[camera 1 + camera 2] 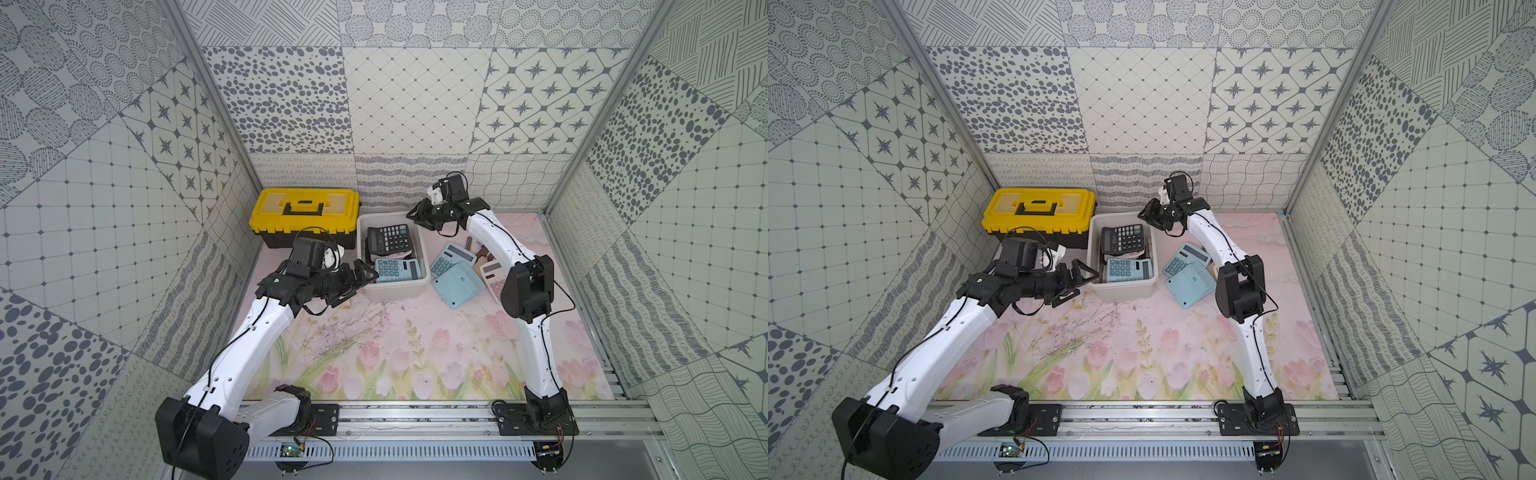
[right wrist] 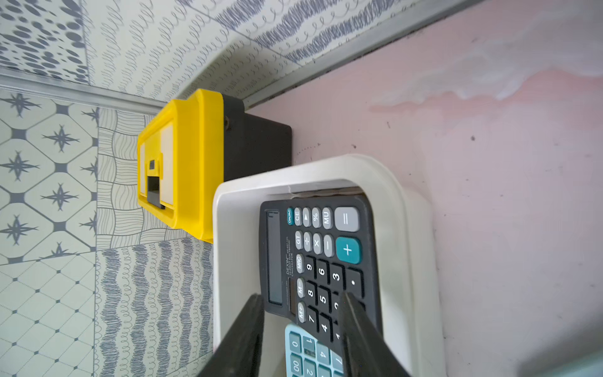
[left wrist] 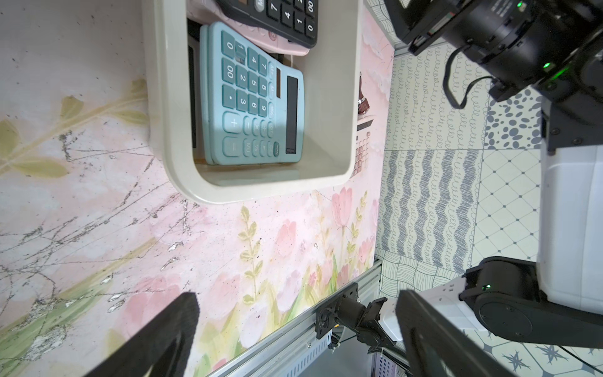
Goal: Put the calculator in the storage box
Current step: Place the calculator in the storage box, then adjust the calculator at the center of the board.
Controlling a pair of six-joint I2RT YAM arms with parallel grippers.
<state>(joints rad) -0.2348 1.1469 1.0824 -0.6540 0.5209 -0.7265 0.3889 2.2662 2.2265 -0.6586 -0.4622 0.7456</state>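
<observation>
The black calculator (image 2: 321,258) reads DEXIN, with keys ON/AC, CE, MU

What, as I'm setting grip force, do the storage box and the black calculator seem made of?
Storage box: off-white moulded plastic, smooth with a faint sheen, judging by its rolled rim and rounded corners. Black calculator: hard matte plastic case; the keys could be plastic or rubber, the look leaves that open.

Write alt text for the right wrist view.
A black calculator lies keys-up in the off-white storage box, a blue calculator beside it, seen between the fingers of the open right gripper. A yellow-lidded toolbox stands just beyond the box on the pink mat.
</observation>
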